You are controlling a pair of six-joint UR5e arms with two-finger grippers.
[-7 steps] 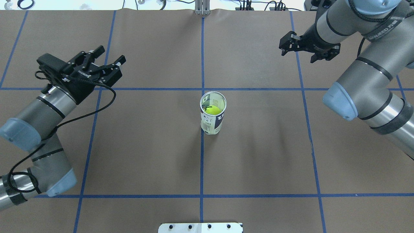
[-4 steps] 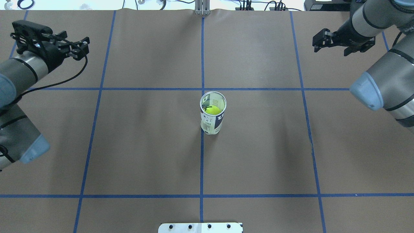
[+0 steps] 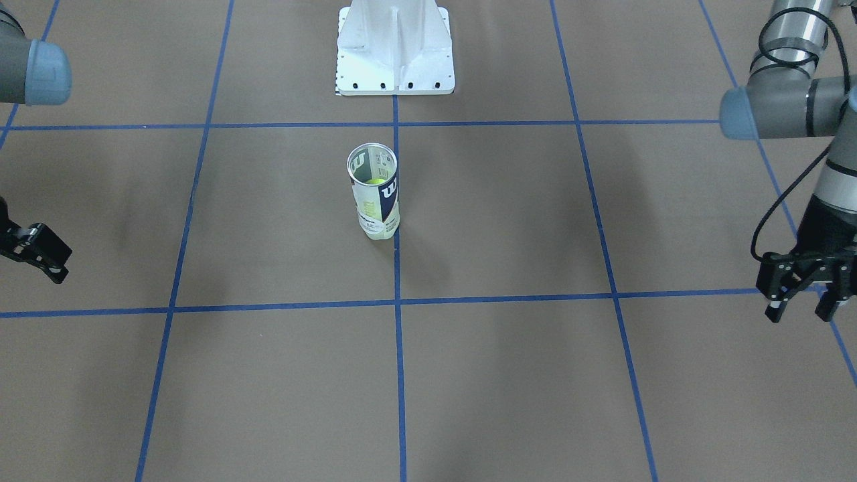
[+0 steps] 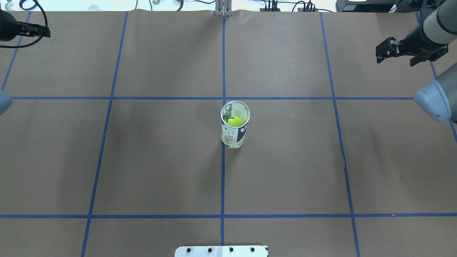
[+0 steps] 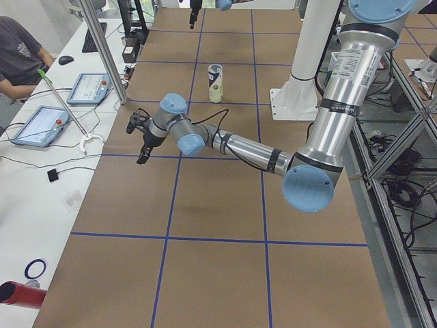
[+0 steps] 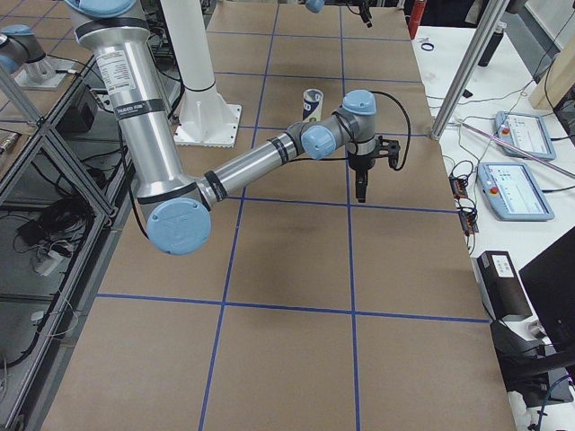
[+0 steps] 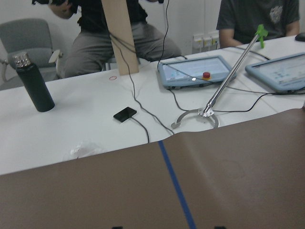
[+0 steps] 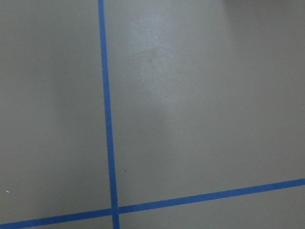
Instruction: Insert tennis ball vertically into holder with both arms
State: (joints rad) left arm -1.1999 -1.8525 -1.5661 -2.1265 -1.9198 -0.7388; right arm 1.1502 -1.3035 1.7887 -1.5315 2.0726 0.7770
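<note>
The holder (image 4: pixel 234 135), a clear can with a white and navy label, stands upright at the table's centre. It also shows in the front view (image 3: pixel 376 204). The yellow tennis ball (image 4: pixel 235 121) sits inside it, also seen through its open top in the front view (image 3: pixel 375 181). My left gripper (image 3: pixel 798 314) is open and empty, far out at the table's left side. Its black end with the fingers shows at the overhead view's top left corner (image 4: pixel 42 33). My right gripper (image 4: pixel 394 61) is open and empty, far to the right of the holder.
The white pedestal base (image 3: pixel 395 67) stands at the robot's edge of the table. Blue tape lines cross the brown table cover. Beyond the table's far edge the left wrist view shows tablets (image 7: pixel 195 71), cables, a black bottle (image 7: pixel 34 83) and seated people.
Both arms have swung outward, away from the centre: the left gripper to the far left corner, the right gripper further right. The holder with the ball has not moved.
</note>
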